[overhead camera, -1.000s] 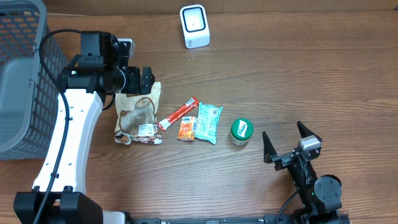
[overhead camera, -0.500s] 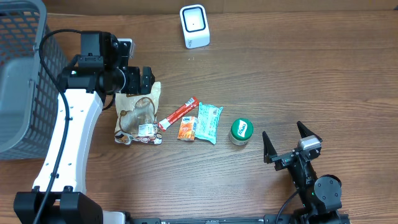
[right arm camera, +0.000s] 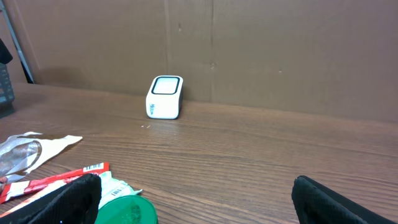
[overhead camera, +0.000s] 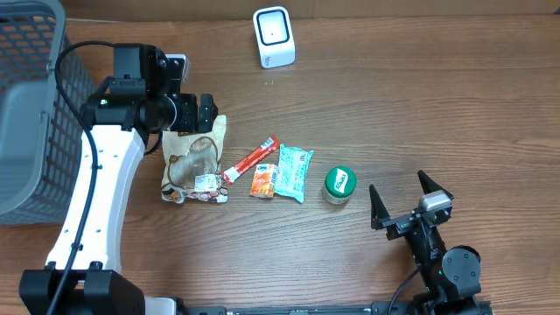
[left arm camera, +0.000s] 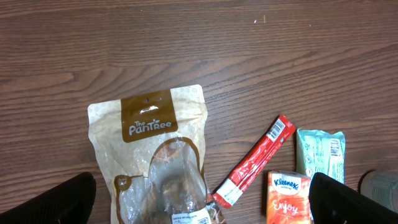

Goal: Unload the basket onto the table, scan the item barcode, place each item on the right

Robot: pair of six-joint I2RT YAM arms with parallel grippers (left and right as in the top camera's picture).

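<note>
Several items lie in a row mid-table: a brown Pantree snack pouch (overhead camera: pixel 194 162) (left arm camera: pixel 155 155), a red stick packet (overhead camera: pixel 250 159) (left arm camera: pixel 258 158), an orange Kleenex pack (overhead camera: pixel 263 180) (left arm camera: pixel 289 199), a mint-green packet (overhead camera: pixel 294 171) (left arm camera: pixel 320 149) and a green-lidded jar (overhead camera: pixel 339 185) (right arm camera: pixel 127 211). The white barcode scanner (overhead camera: pixel 274 37) (right arm camera: pixel 165 98) stands at the back edge. My left gripper (overhead camera: pixel 199 112) (left arm camera: pixel 202 202) hovers open above the pouch, holding nothing. Right of the jar, my right gripper (overhead camera: pixel 398 188) (right arm camera: pixel 199 202) is raised and open, pointing toward the scanner, empty.
A grey mesh basket (overhead camera: pixel 26 114) fills the far left of the table. A cardboard wall (right arm camera: pixel 249 43) closes off the back behind the scanner. Bare wood stretches across the right half of the table (overhead camera: pixel 455 105).
</note>
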